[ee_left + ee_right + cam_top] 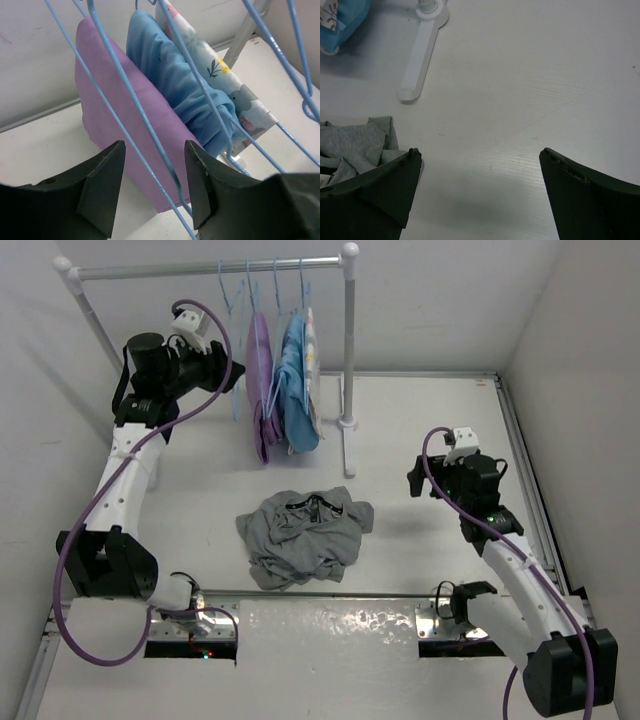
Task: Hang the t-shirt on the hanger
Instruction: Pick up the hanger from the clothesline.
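On the left, the left gripper [154, 147] is up high by the white pipe clothes rack [200, 268]. Its jaws are open, with a gap between them. One thin wire of the bare light-blue hanger [132, 95] runs through that gap, and the hanger hangs on the rack. Just beside it hang a purple garment [100, 90], a blue garment [170, 75] and a white one with little pictures [235, 95]. The wire is thin, so it may slip out when the jaws close. The jaws may also pinch the purple cloth, or the hook may catch on the next hanger and pull it along. In the middle, the crumpled grey t-shirt [305, 535] lies on the white table [420, 420], not on any hanger yet. On the right, the right gripper [479, 152] hangs over the table near the shirt, jaws wide open and holding nothing.
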`<control>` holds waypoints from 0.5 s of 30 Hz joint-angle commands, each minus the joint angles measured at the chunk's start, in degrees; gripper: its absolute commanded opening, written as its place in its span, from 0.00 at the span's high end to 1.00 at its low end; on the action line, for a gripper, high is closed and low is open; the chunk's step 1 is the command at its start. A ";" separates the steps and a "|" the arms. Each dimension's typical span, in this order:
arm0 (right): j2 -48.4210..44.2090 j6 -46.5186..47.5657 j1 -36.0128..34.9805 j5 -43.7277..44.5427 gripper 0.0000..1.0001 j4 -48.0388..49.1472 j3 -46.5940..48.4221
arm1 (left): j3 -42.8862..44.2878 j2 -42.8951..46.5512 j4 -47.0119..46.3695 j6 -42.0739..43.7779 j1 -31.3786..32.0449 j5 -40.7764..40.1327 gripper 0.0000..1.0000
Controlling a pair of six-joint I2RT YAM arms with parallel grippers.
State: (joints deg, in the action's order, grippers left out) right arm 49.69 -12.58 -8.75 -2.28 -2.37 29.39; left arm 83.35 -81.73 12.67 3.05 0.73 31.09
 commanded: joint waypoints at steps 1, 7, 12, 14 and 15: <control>-0.82 1.15 -0.21 2.11 0.02 -2.02 1.99 | 1.46 -0.53 -2.21 -1.90 0.41 -1.91 0.53; -1.26 1.33 -0.21 1.85 0.02 -2.02 1.38 | 0.06 0.43 -3.08 -6.21 0.41 -4.98 0.82; -1.70 1.06 -0.12 1.14 0.03 -2.46 1.29 | -0.29 3.24 -4.58 -7.79 0.41 -13.92 1.00; -2.05 0.98 -0.21 0.97 0.03 -2.81 1.37 | 0.14 4.47 -4.76 -7.79 0.41 -16.23 1.00; -2.14 0.98 -0.12 0.70 0.04 -3.08 1.46 | 0.41 4.91 -4.67 -7.62 0.41 -18.33 1.00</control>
State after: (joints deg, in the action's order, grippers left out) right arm 48.60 -11.97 -8.75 -1.45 -5.48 29.39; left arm 82.87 -80.97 11.81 -3.18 0.82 19.46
